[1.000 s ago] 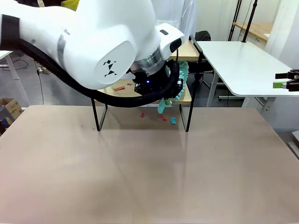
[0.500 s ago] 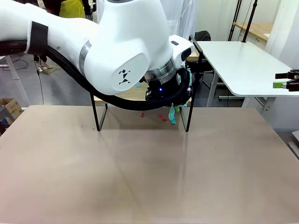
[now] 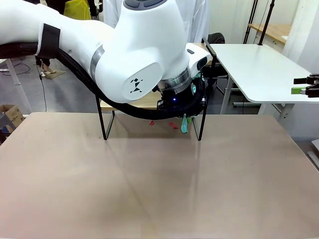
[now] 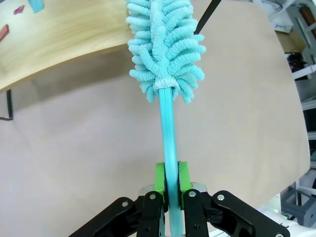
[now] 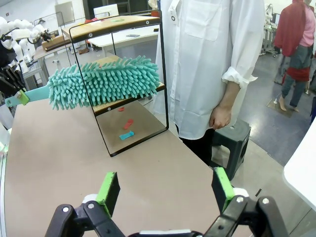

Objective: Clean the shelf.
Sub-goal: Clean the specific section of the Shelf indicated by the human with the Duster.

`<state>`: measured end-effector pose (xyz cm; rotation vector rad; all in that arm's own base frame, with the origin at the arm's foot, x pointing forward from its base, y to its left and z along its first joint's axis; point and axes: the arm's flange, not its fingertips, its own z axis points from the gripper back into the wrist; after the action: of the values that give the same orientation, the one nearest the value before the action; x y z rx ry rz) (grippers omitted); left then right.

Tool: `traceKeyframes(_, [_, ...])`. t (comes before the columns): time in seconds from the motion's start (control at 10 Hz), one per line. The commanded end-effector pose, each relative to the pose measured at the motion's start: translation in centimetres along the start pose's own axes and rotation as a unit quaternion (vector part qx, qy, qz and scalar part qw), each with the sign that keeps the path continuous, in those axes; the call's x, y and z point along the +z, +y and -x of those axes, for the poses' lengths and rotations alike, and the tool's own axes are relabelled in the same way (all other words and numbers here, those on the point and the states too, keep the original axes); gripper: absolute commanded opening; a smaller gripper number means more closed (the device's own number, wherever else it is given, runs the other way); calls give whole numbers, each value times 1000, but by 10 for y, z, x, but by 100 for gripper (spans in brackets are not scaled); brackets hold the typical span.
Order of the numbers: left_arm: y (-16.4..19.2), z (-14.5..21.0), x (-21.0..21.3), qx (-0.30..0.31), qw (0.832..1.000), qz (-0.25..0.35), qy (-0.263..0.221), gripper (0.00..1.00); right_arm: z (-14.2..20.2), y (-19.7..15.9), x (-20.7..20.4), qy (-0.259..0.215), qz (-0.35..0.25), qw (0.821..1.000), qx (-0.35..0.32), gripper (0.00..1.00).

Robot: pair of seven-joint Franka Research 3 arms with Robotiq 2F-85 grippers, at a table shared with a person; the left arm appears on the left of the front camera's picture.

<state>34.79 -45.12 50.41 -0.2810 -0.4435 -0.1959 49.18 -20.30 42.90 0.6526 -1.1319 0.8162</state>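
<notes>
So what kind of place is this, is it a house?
Probably a robot lab: a person in a white coat stands near, a white work table sits farther back, and the left claw holds a teal duster.

Right gripper: jaws spread wide, nothing between the green pads; it hangs over the table.
Shelf: upright on the table, two wooden boards in a thin black frame.
Duster: the fluffy teal head is level with the lower board and sticks out past the frame; contact with the board cannot be told.
Left gripper: at the picture's left edge, clamped on the end of the duster's handle.
Scraps: red scrap and blue scrap lie on the table under the shelf, near each other, not touching.
Person: in a white coat, standing just beside the shelf; hand hangs at the side.
Stool: grey, by the person's legs.
</notes>
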Motion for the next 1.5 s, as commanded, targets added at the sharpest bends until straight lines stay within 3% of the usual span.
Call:
traceKeyframes(0.0, [0,0,0,1,1000,-1,0,13,-2,0,0,0,1,1000,2,100])
traceKeyframes(0.6, [26,4,-3,31,999,-43,13,13,-2,0,0,0,1,1000,2,100])
traceKeyframes(1.4, [113,17,17,63,990,-118,33,13,-2,0,0,0,1,1000,2,100])
